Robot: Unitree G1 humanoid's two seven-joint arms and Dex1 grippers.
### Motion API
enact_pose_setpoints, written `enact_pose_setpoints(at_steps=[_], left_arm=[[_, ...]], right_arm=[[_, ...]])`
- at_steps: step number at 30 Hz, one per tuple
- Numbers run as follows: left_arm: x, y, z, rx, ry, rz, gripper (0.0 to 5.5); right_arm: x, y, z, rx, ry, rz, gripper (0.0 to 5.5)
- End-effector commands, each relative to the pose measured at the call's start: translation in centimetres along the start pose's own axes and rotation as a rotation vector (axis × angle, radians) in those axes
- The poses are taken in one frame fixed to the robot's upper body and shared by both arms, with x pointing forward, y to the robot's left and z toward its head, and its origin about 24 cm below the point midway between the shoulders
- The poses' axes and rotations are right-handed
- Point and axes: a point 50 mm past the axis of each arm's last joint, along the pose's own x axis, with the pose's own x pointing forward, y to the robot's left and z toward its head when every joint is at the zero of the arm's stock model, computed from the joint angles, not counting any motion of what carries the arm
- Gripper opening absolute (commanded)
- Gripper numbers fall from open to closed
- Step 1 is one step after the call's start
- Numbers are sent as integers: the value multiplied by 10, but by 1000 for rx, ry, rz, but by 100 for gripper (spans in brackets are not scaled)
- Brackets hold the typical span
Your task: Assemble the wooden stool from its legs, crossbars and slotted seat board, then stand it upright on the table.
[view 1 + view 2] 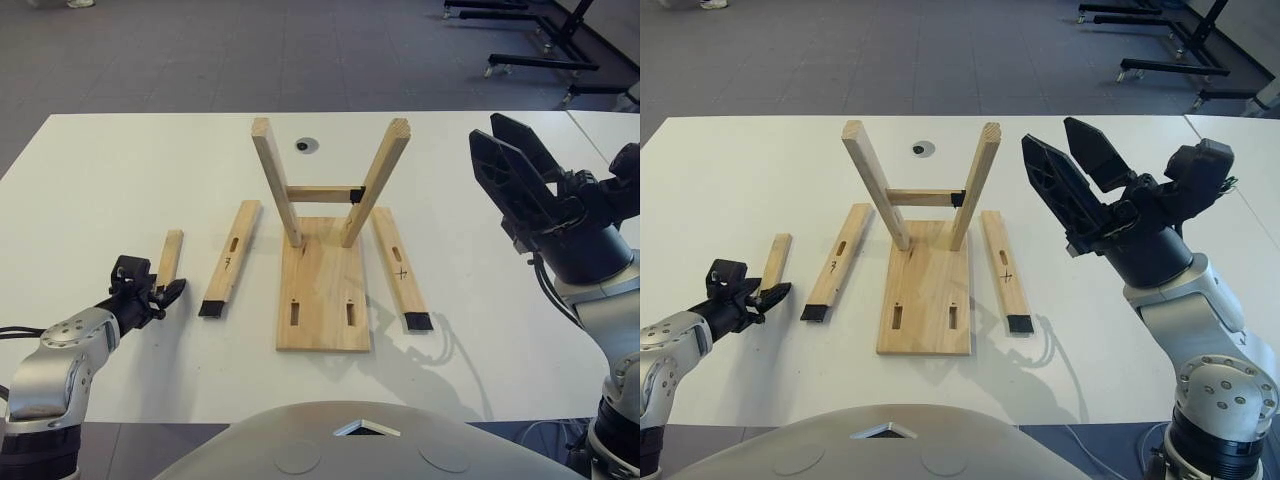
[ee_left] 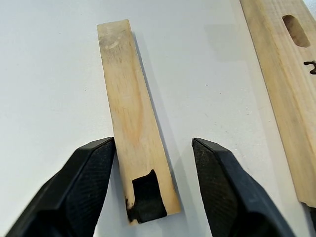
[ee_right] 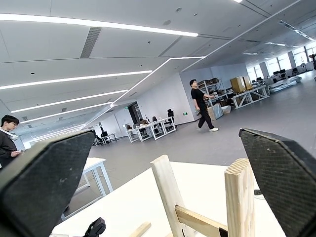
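The left pincer stands released, its fingers either side of the black-tipped end of the short crossbar. The right pincer, also spread wide, hangs raised. The seat board with two upright legs sits to its left.

In my left wrist view the slotted leg is cut off at the right edge; the left fingers run off the bottom.

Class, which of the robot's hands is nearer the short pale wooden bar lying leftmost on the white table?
Left. The left hand has its open fingers either side of the short pale wooden bar's near end; the right hand hangs open, raised above the table's right side.
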Motion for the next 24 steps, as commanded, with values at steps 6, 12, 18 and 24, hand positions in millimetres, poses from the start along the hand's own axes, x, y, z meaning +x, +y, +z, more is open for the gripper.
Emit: enact_pose_setpoints(at_steps=[6,12,18,24], left_arm=[[9,-15,-28,40,153,-74,134],[20,-15,-27,54,109,-71,127],[35,-8,-11,82,-30,17,127],[42,-12,61,125,-364,89,127]], right_arm=[[11,2,1,26,-1,46,536],[16,0,6,7,-8,62,536],[19,-2,8,6,-28,73,536],[31,-9,14,-6,-39,110,536]])
